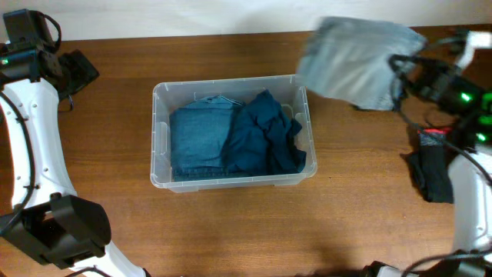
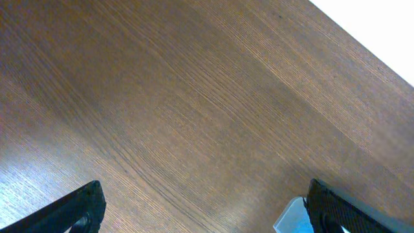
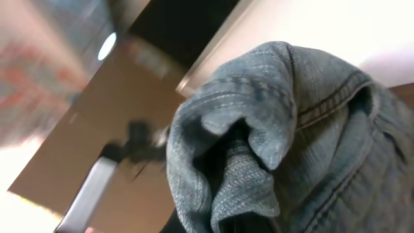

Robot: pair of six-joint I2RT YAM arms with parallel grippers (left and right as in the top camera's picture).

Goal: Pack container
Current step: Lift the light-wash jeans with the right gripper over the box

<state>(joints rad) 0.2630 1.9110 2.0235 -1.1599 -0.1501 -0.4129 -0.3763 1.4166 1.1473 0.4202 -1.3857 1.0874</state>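
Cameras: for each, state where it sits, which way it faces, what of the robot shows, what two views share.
Overhead: above the table, facing straight down on the container; both arms show.
Left wrist: on its arm, facing bare wood; open left gripper shows.
Right wrist: on its arm, facing the grey denim garment; fingertips partly visible.
Shared: overhead and right wrist show that garment.

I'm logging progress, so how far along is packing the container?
Done: blue jeans and a teal garment lie in the container. In hand: the right pincer holds a grey denim garment aloft. Left: stowing it, plus a dark garment on the table.
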